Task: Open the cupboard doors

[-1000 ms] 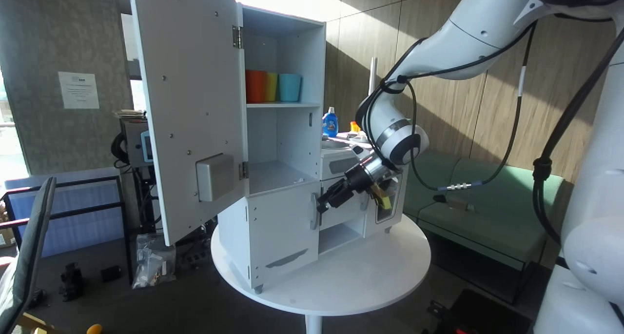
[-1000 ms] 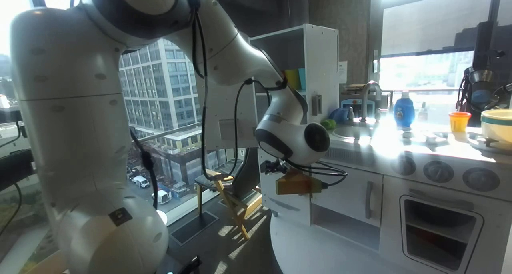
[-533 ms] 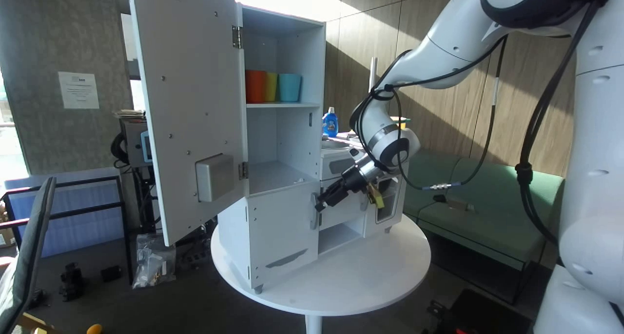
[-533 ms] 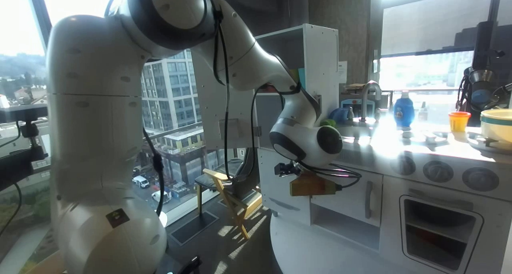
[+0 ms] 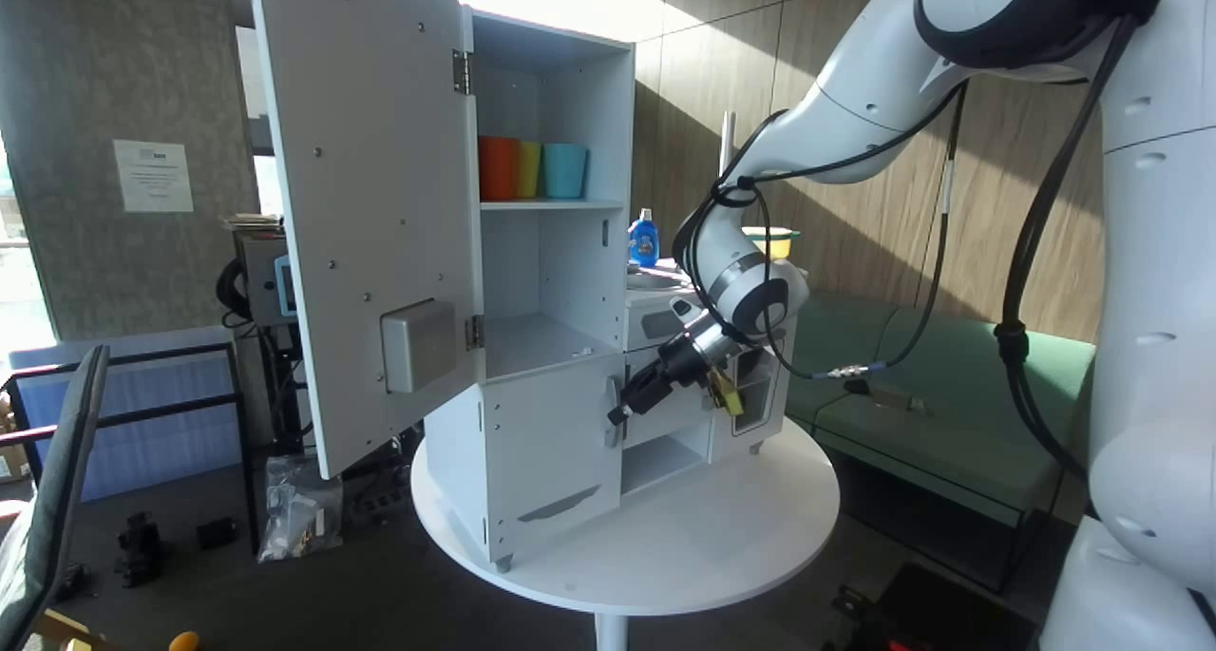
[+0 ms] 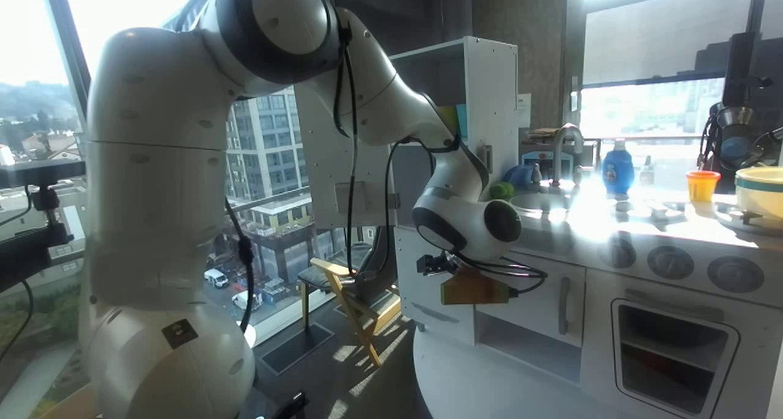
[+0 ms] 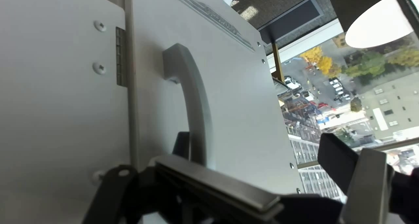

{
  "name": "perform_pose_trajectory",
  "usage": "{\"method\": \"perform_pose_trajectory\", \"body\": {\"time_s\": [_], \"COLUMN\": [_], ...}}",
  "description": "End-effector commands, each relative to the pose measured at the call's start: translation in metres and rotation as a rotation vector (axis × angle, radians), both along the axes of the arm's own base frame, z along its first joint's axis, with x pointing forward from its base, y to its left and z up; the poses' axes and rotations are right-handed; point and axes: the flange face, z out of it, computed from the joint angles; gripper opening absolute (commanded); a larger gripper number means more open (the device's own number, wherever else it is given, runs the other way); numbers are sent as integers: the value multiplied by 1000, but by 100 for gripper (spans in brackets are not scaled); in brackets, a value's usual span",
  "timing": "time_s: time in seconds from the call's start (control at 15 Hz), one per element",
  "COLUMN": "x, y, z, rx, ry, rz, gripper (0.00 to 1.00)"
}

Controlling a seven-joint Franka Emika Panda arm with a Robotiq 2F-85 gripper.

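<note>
Door (image 7: 242, 119) probably light, stiff. Smooth-looking, likely rigid handle (image 7: 197, 99): take mid-bar. Gripper (image 7: 257, 147) jaws apart, one behind handle.

this looks like a lab or office room, high up in a city; which of the two i cannot tell. a window (image 6: 68, 40) looks down on vans (image 6: 215, 278) and out at a glassy block (image 6: 266, 137) with many floors. inside are a wood-panelled wall (image 5: 855, 233), a green bench (image 5: 931, 447) and a notice (image 5: 154, 176) fixed to a grey wall (image 5: 85, 71). a robot arm (image 6: 156, 180) stands near a round table (image 5: 722, 546) bearing what seems a toy kitchen (image 6: 596, 309), with a tap (image 6: 557, 156) and knobs (image 6: 670, 262).
</note>
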Motion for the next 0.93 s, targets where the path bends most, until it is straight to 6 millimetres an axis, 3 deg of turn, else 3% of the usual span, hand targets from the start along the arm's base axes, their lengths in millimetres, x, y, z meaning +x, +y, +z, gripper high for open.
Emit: {"method": "perform_pose_trajectory", "body": {"time_s": [0.0, 0.2, 0.47, 0.67, 0.87], "x": [-17, -34, -61, -56, -37], "y": [5, -1, -26, -53, -72], "z": [7, 9, 20, 48, 91], "rx": [41, 25, -28, -78, -71], "ry": [18, 58, 164, 120, 36], "rz": [18, 1, -13, -80, -227], "gripper": [100, 100, 100, 100, 100]}}
